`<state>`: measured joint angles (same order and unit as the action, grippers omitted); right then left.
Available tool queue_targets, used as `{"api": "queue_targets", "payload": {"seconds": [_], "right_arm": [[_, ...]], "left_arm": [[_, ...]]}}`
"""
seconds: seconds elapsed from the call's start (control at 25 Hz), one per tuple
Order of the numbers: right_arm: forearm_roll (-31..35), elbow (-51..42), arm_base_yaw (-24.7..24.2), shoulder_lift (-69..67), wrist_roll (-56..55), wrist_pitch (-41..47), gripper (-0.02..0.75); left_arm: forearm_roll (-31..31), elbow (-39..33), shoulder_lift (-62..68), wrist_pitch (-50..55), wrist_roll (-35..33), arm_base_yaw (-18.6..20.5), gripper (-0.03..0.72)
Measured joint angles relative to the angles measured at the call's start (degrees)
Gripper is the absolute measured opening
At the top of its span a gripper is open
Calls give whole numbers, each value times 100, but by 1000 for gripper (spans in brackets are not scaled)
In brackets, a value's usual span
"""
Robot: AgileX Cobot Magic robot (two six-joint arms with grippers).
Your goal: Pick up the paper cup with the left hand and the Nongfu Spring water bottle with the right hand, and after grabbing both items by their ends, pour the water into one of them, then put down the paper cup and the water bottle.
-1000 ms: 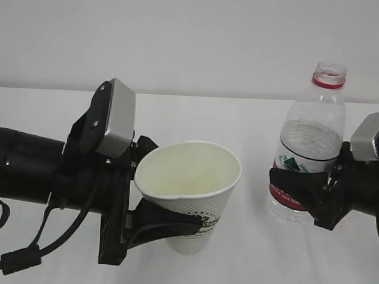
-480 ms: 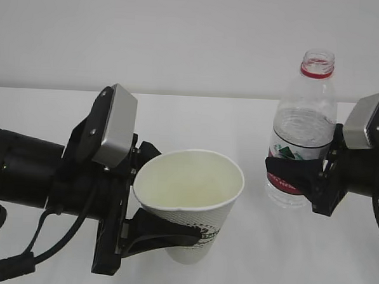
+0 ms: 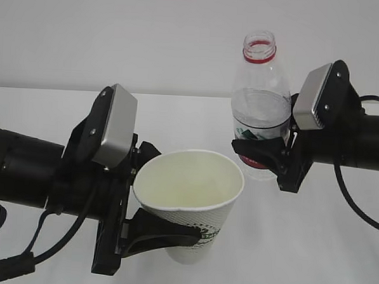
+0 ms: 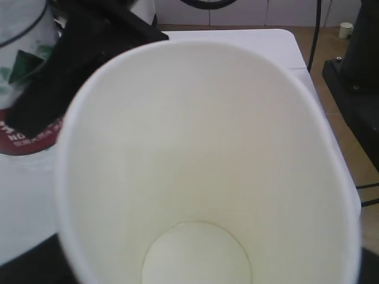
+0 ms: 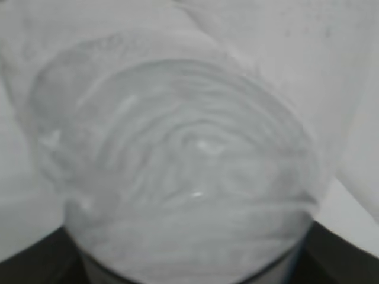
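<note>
White paper cup (image 3: 189, 202) is sitting clamped in the left hand (image 3: 165, 233), near centre; the right hand (image 3: 268, 156) is gripping the Nongfu Spring water bottle (image 3: 260, 107) upright, just right of centre. Tipping off-centre risks spilling water.

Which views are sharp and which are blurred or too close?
Exterior view: even light, sharp on paper cup and bottle. Left wrist view: cup interior fills the frame, slightly soft. Right wrist view: bottle so close it is a grey blur.
</note>
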<state>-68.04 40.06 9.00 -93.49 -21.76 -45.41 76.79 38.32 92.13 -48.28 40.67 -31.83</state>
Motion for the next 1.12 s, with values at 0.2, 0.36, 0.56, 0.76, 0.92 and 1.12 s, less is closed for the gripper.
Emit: {"api": "queue_targets", "payload": {"seconds": [0.2,0.36,0.56,0.76,0.92,1.12], "right_arm": [[-25,265,12,86,298,33,484],[-47,389,12,178,670,33,484],[-88,417,12,182,975,21,484],[-127,417,12,182,1392,21,484],[-139,417,12,182,1691,21,484],[-65,417,12,182,2021,21,484]], "left_arm": [[0,0,0,0,0,0,510],[0,0,0,-41,0,0,510],[-20,0,0,-200,0,0,510],[-20,0,0,-211,0,0,510],[-20,0,0,-238,0,0,510],[-20,41,0,-301,3,0,510]]}}
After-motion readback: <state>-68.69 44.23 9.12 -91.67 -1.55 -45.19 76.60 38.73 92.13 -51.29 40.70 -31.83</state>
